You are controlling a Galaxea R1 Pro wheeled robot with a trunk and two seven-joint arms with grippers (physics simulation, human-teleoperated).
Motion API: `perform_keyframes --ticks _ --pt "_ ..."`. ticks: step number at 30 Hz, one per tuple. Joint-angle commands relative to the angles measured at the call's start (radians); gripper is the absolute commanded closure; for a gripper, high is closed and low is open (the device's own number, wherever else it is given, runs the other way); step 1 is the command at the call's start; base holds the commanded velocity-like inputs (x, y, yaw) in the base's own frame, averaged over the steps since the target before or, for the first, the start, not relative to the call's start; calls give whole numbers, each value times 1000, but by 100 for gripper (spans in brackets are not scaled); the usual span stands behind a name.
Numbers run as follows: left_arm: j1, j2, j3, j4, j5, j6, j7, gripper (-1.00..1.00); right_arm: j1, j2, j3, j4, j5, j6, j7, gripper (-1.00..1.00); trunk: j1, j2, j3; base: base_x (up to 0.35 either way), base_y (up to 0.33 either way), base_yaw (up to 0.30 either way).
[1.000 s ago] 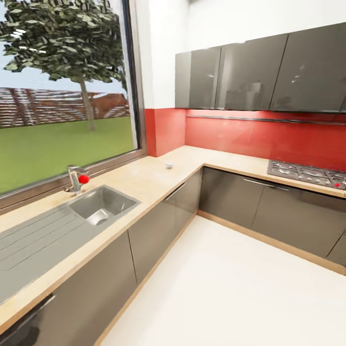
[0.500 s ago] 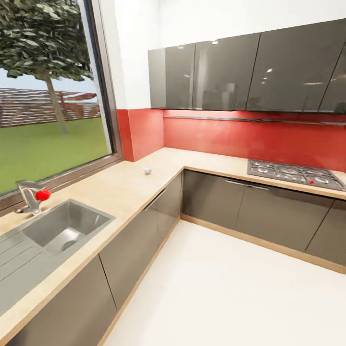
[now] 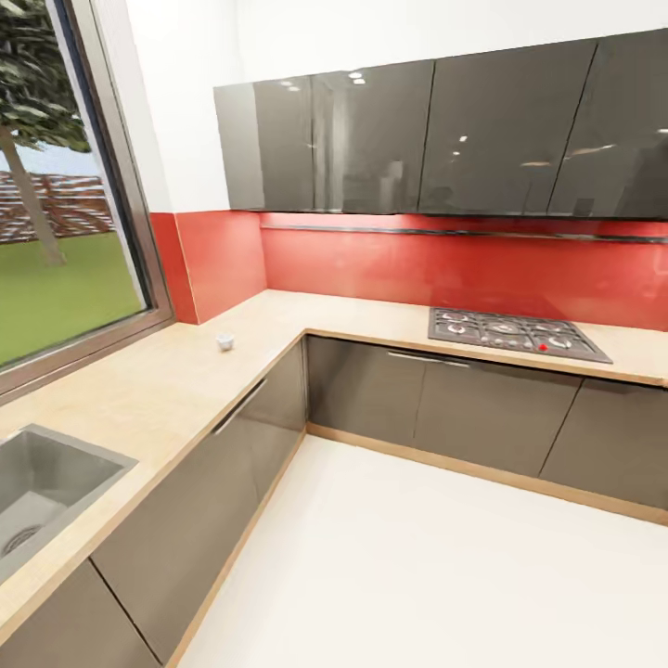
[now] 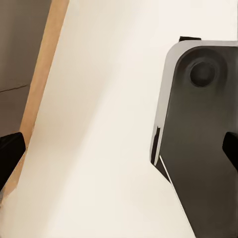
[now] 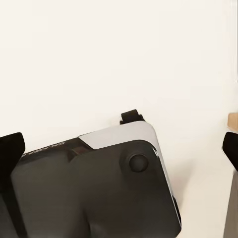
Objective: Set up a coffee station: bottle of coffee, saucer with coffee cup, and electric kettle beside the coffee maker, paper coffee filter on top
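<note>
Head view: sink (image 3: 56, 468) basin, drain inside.

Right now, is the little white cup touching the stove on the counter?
Apart. The head view shows the small white cup near the counter's corner, with a long bare stretch of counter between it and the stove.

Glossy dark wall cabinets (image 3: 408, 139) and a shiny red backsplash (image 3: 445, 269) sit above a matt wood-look surface (image 3: 139, 394) with a brushed metal sink (image 3: 42, 482).
</note>
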Motion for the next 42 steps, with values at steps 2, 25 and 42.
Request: perform_keyframes --ticks 2,25,42 --pt "-1 0 8 1 -11 -4 3 -100 0 1 -3 -2 -5 5 -3 -100 1 -2 -2 286 -208 -267" --pt "-1 -1 5 1 -11 -4 3 -100 0 -1 -3 -2 -6 4 -3 -100 1 -2 -2 291 -189 -210" --pt "-1 -1 8 1 -11 -4 3 -100 0 1 -3 -2 -4 -4 -6 -100 1 -2 -2 326 -89 -3"
